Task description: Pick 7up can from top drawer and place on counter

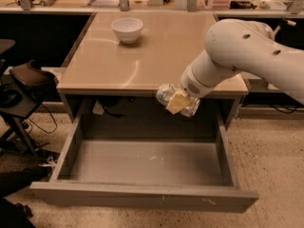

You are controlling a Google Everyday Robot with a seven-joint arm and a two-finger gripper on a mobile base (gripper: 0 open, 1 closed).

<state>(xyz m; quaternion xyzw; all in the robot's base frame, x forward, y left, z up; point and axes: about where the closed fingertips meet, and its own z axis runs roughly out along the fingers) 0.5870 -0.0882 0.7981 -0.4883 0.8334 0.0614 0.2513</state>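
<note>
Beige and glossy, the desk (161,51) is sitting just behind and above the gripper (179,102). The gripper is clamping the 7up can (165,94), which is hanging in the air in front of the desk's edge. The can seems turned on its side, though the gripper is hiding its middle. Directly below the gripper the top drawer (142,163) is standing pulled out. Far up and left of the gripper a white bowl (127,29) is resting on the desk. The white arm (237,46) is reaching in from the upper right.
</note>
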